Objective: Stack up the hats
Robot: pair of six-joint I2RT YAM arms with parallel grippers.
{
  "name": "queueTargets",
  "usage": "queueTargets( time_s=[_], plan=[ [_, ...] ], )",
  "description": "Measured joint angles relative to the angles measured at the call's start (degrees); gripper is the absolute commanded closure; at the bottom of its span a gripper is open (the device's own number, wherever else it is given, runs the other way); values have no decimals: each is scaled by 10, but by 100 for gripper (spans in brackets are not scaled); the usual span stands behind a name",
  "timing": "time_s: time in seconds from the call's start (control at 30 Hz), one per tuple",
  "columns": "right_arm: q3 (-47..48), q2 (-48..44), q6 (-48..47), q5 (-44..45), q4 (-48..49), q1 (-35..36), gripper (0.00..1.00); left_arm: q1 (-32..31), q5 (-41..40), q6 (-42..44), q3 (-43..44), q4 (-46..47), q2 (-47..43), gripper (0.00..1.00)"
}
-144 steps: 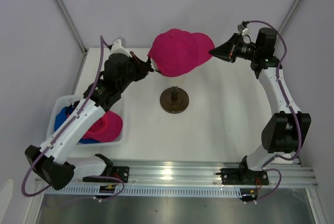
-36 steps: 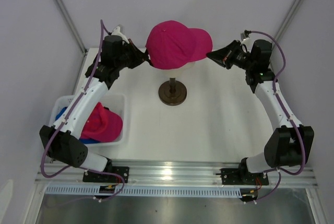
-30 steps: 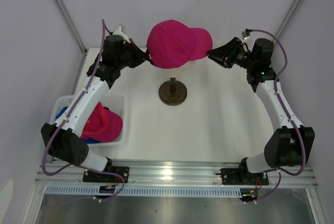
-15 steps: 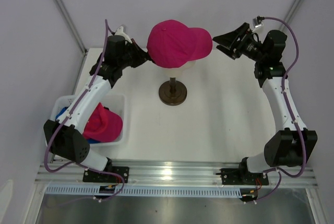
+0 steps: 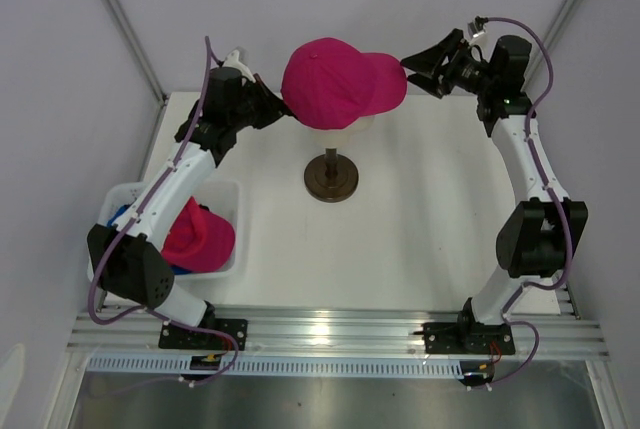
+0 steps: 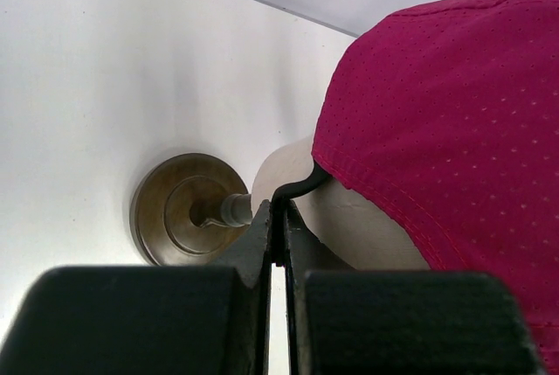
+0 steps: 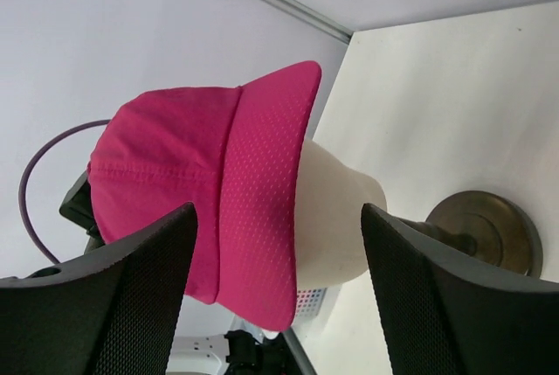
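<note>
Magenta mesh fabric fills the upper centre of the overhead view: the magenta cap (image 5: 335, 84) sits on the cream mannequin head (image 5: 338, 128), its brim pointing to the right of the frame. The head stands on a thin post that rises from a round brown base (image 5: 333, 181) on the white table (image 5: 420, 239).

The left gripper (image 5: 278, 109) reaches in from the left and meets the back edge of the cap. In the left wrist view its fingers (image 6: 258, 237) are pressed together, with no gap, on a thin black strip at the cap's lower rim, just beside the head.

The right gripper (image 5: 412, 61) hangs at the upper right, near the tip of the brim but apart from it. Its fingers stand wide apart and hold nothing; in the right wrist view the brim and the head show between them at a distance.

At the lower left a white basket (image 5: 112, 199) holds a second pink cap (image 5: 205, 239) and a blue cap (image 5: 122, 219), the pink one lying partly over the blue
</note>
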Motion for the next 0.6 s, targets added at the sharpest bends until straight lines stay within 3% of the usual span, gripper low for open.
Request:
queueTargets(
  time_s=[0.17, 0.43, 0.53, 0.57, 0.6],
  plan=[
    [30, 31, -4, -19, -8, 3, 33, 1, 1, 5, 0, 0, 0, 99],
    [35, 38, -20, -37, -19, 22, 34, 1, -2, 10, 1, -1, 0, 99],
    [35, 37, -41, -37, -41, 27, 54, 1, -5, 11, 1, -2, 0, 99],
    [35, 37, -44, -37, -47, 27, 69, 1, -6, 12, 1, -2, 0, 99],
    [35, 37, -47, -37, -50, 26, 73, 1, -7, 12, 1, -2, 0, 99]
  ],
)
